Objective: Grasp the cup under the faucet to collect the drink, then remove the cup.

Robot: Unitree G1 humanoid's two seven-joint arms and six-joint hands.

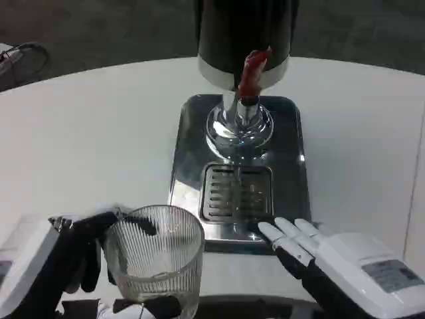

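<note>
So the left hand [80, 256] had its fingers wrapped around the ribbed glass cup [156, 259], down near the table's [86, 133] front edge, in front of the drip tray [237, 193] and left of the faucet [252, 76]. The right hand [312, 249] sat by the tray's front corner, fingers apart, holding nothing.

Dispenser [244, 33] top beyond the upper edge; cup [155, 259] base perhaps below the lower edge.

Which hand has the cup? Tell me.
The left hand: its fingers wrap the ribbed glass cup. The right hand holds nothing, its fingers spread at the dispenser tray edge.
</note>
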